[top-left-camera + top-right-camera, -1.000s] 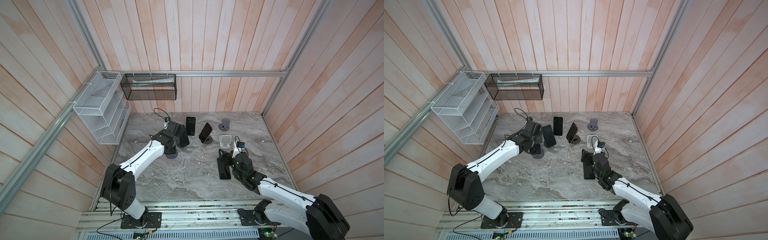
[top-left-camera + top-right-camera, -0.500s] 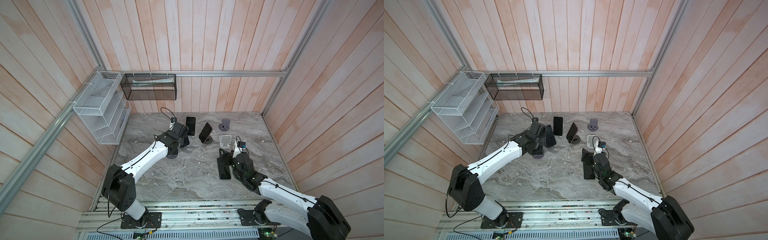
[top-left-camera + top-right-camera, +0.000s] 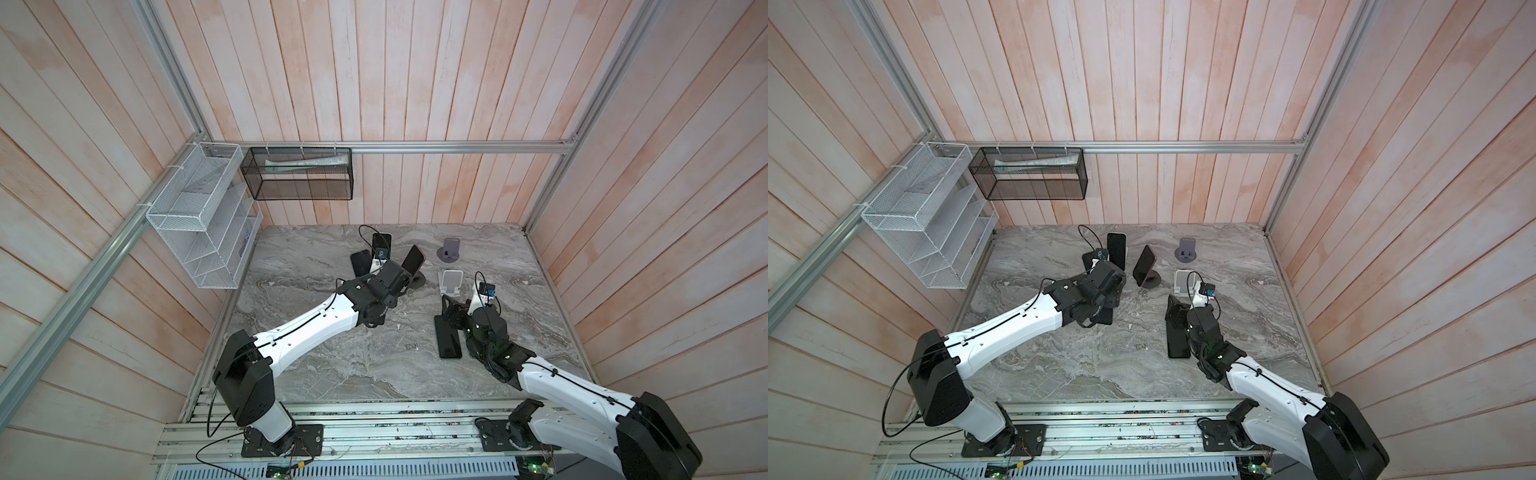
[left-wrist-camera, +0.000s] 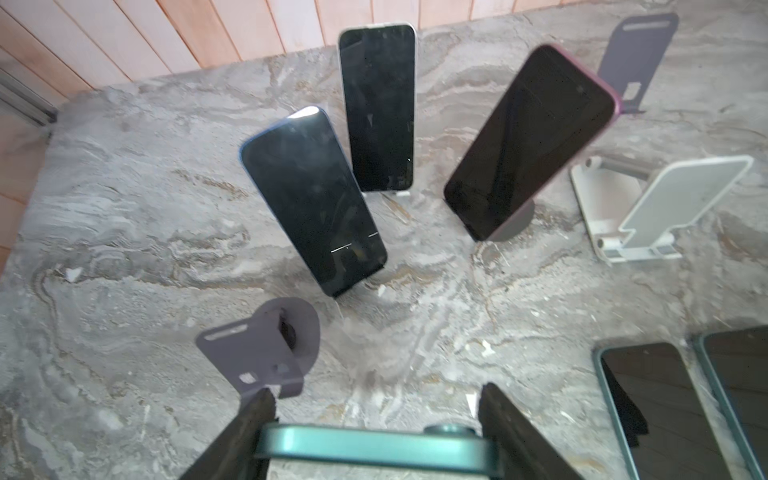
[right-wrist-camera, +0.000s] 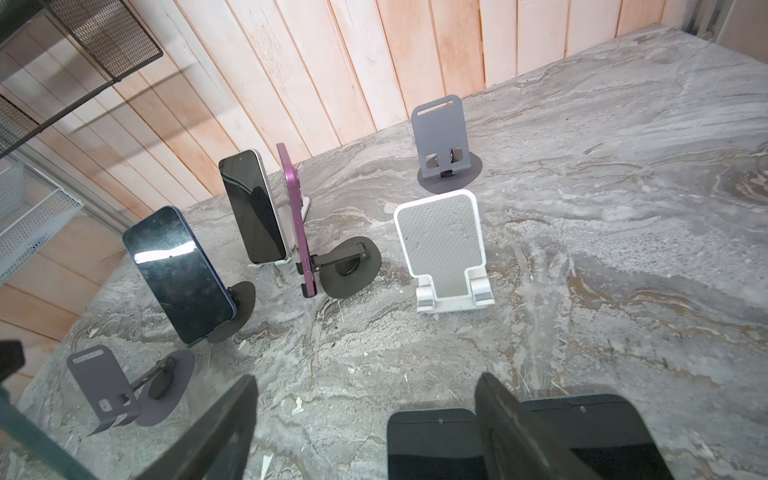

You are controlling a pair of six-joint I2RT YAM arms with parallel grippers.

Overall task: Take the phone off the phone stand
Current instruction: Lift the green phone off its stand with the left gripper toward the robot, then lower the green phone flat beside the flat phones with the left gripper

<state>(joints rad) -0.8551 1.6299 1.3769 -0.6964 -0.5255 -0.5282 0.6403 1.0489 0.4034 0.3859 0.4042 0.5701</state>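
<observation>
Evidently midway: left jaws grip a teal slab-shaped phone (image 4: 374, 446), held clear of the empty dark-grey plastic stand (image 4: 266, 353) just ahead of them but not set down; right jaws stand open; three dark-screened phones (image 4: 311, 199) beyond sit docked.

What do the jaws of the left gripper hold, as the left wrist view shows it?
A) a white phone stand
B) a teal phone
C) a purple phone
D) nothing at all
B: in the left wrist view the left gripper has its jaws closed on the two sides of a teal phone; the purple phone leans on a stand farther off, and the white stand is empty.
</observation>
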